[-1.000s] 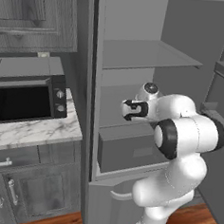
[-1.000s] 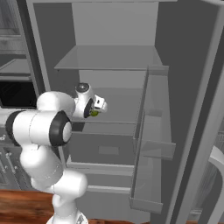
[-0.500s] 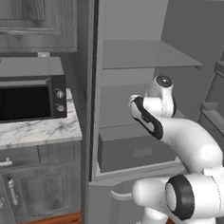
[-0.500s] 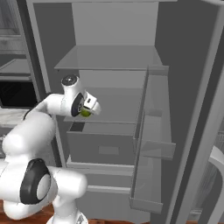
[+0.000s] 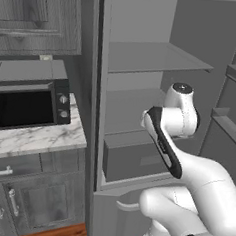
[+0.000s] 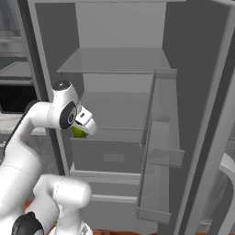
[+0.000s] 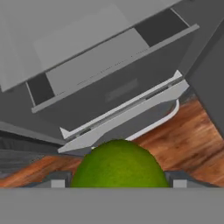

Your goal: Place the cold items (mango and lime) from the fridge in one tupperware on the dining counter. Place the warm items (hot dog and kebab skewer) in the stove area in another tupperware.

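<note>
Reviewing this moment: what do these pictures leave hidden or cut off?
- Lime: in the hand view its lower part is hidden behind the gripper's own grey body; in the right base view the white hand covers most of it.
- Pincer: in the left base view the arm's own links hide it.
- Fridge drawer interior: the closed front hides it.

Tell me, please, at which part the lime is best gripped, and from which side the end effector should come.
Grip the lime across its widest middle, with one finger on each opposite side. It is round and smooth, so a pinch away from the centre would probably squeeze it out. The shape favours no side of approach. In the hand view the end effector holds it just so, the bulge centred between the fingers.
</note>
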You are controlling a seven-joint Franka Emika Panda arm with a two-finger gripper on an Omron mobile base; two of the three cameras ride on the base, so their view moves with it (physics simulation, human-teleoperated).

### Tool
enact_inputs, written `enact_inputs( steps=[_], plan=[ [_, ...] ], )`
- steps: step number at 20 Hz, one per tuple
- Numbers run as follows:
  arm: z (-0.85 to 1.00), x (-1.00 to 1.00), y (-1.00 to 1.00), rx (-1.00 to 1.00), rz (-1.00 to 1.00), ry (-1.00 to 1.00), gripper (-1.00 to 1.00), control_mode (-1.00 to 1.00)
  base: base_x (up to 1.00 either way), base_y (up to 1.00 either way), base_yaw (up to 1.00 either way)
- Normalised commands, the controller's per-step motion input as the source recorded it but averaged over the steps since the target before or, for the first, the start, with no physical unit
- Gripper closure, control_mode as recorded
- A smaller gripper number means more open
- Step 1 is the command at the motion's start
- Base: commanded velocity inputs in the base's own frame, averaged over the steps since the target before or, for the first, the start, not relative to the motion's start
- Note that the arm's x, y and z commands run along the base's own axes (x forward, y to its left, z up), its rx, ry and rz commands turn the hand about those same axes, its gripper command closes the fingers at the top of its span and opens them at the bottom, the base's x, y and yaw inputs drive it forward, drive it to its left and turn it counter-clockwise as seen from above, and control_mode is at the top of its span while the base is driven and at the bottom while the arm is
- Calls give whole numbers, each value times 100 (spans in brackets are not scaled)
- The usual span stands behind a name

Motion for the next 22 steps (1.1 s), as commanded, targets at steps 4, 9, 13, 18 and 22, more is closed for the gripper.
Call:
enact_inputs(
  steps=[4,9,13,18,22],
  plan=[
    [6,-91,1,-6,16,45,100,-100,0,0,0],
    [26,-76,4,0,15,43,100,-100,0,0,0],
    [-14,-84,4,0,14,24,100,-100,0,0,0],
    [-56,-24,-6,1,14,-3,100,-100,0,0,0],
    [-1,0,-20,10,3,-32,100,-100,0,0,0]
  ],
)
